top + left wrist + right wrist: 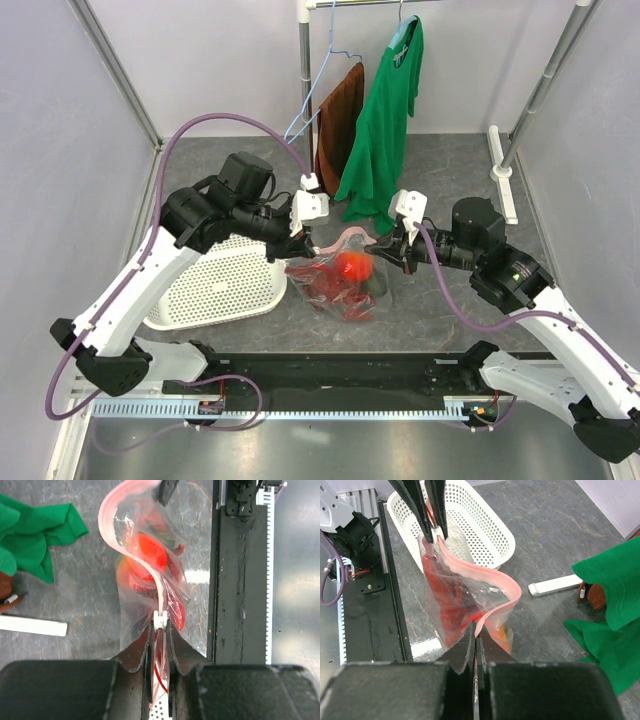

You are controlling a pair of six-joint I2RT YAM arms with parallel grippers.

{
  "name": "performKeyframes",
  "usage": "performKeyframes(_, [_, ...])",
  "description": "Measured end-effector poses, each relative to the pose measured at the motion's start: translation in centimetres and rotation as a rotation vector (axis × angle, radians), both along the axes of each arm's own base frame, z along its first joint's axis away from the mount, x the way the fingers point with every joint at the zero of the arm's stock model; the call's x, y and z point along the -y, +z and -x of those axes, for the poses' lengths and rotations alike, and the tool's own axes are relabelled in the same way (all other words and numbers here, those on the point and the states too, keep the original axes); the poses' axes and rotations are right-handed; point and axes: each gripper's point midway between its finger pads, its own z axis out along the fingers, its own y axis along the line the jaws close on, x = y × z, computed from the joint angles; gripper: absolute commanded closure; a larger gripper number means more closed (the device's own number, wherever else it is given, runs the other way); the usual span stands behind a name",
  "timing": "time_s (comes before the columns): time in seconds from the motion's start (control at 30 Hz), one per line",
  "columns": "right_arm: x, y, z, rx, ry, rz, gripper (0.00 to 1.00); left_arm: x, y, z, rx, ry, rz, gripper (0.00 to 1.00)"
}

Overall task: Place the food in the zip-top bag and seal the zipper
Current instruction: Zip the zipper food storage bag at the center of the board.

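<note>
Sagging between the two hands, the zip-top bag point(338, 278) sits near the middle of the surface point(450, 190), a little toward its near edge and just right of a white perforated basket point(215, 285). We see clear crinkled plastic with the food point(352, 267) inside: a bright red rounded piece on top, and more red shapes packed below it. We cannot tell the separate pieces apart through the plastic. We also cannot tell whether the bottom of the bag touches the surface.

The zipper point(487, 577), a pale pink strip along the mouth of the bag, runs from one hand to the other in a loose S-shaped curve.

The left hand point(160, 630) is almost fully closed and pinches one end of the strip. A small white piece sits on the strip right at its fingertips. The right hand point(476, 641) is fully closed on the other end of the strip, its jaws pressed together with the pink edge between them.

Toward the far edge of the surface, a green shirt point(385, 120) and a brown garment point(338, 125) hang from a rack. A short white bar point(555, 585) lies on the surface near the shirt's hem.
</note>
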Motion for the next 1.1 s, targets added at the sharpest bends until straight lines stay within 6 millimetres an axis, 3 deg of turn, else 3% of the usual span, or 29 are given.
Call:
performKeyframes(0.03, [0.0,0.0,0.0,0.000,0.001,0.000,1.00,0.3,0.0,-0.1,-0.002,-0.004,0.004,0.91])
performKeyframes(0.07, [0.0,0.0,0.1,0.001,0.002,0.002,0.94,0.5,-0.1,-0.2,-0.003,-0.005,0.006,0.93])
performKeyframes(0.1, [0.1,-0.1,0.1,0.003,0.003,0.005,0.57,0.7,0.0,-0.3,-0.002,-0.005,0.010,0.94])
performKeyframes(0.13, [0.2,-0.2,0.2,0.003,0.004,0.010,0.37,0.8,0.0,-0.3,-0.001,-0.004,0.012,0.96])
performKeyframes(0.2, [0.4,-0.3,0.4,0.001,0.006,0.021,0.07,0.9,0.1,-0.5,0.003,-0.003,0.016,0.98])
performKeyframes(0.23, [0.5,-0.3,0.5,0.011,0.009,0.031,0.05,0.9,0.1,-0.5,0.007,-0.003,0.019,0.98])
performKeyframes(0.33, [1.0,0.4,0.3,0.036,-0.011,0.043,0.04,1.0,0.2,-0.3,0.010,-0.010,0.022,0.98])
performKeyframes(0.5, [0.8,4.2,0.1,0.122,0.006,0.011,0.05,1.5,0.4,0.6,0.019,-0.047,0.026,0.98])
performKeyframes(0.6, [0.1,5.3,-0.1,0.156,0.041,0.005,0.16,1.9,0.5,1.3,0.019,-0.079,0.032,0.98])
performKeyframes(0.77, [-1.5,4.4,-0.5,0.151,0.111,0.036,0.35,2.1,0.4,1.4,0.020,-0.094,0.032,0.98])
performKeyframes(1.1, [-4.8,2.4,2.2,0.121,0.258,0.068,0.44,2.5,0.5,1.2,0.027,-0.099,0.041,0.98])
